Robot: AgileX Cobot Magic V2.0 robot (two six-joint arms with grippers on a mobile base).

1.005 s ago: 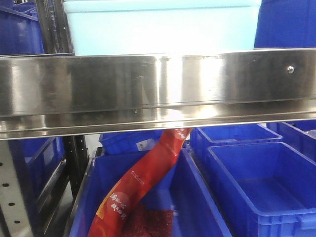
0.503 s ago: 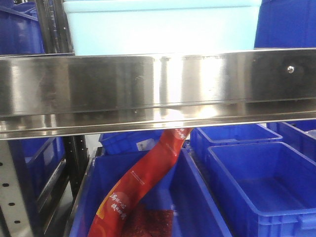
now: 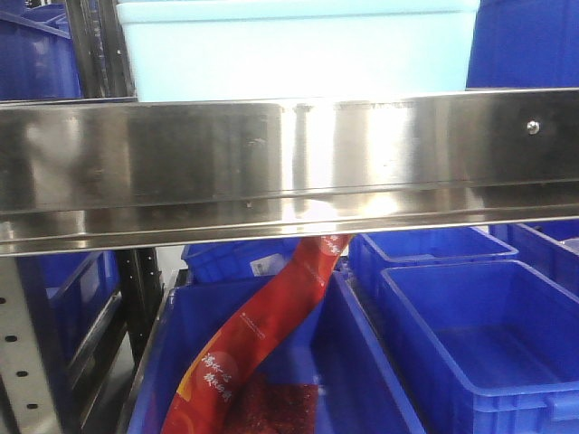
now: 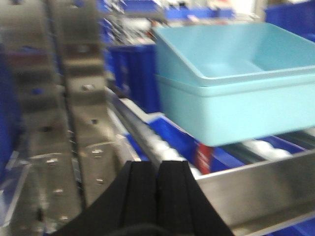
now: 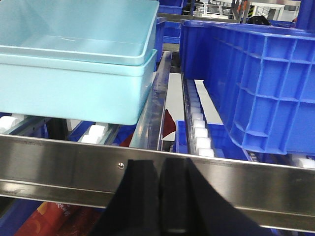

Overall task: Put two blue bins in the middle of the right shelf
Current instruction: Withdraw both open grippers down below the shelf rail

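While nested, blue bins sit on rollers.

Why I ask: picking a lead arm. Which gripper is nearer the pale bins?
Right, probably narrowly. The right gripper sits before the rail just right of the bins' corner; the left gripper sits before it too, farther off their left side.

Left gripper: jaws fully closed, pads pressed together, holding nothing. Right gripper: fingers fully closed, no gap visible between them, empty.
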